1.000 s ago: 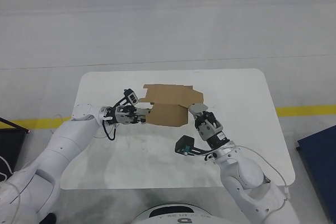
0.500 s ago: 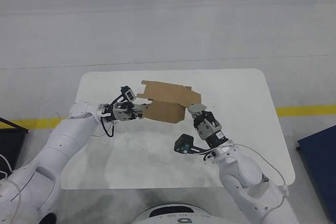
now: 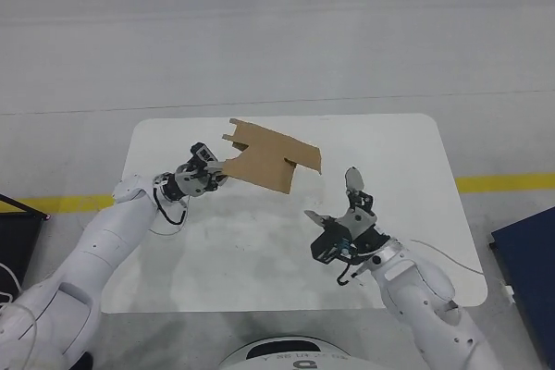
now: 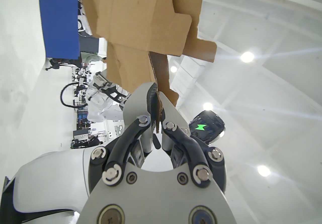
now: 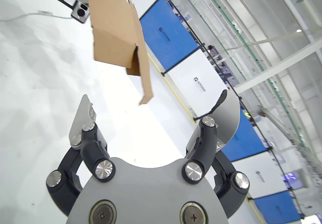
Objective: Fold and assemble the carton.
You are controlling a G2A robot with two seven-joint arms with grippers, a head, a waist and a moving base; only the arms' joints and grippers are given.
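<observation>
Left gripper point(image 4: 157, 95) is pinched on one edge flap of the carton point(image 3: 276, 157), holding it tilted above the table point(image 3: 407, 157), upper centre of the top view. Right gripper point(image 3: 338, 199), lower right of it, stands spread, apart and holding nothing. Assessment: the carton is barely opened, its flaps loose and none tucked; most folding is outstanding.

White table point(image 3: 398, 157) on grey floor point(image 3: 277, 55) crossed by a yellow line point(image 3: 518, 182).
</observation>
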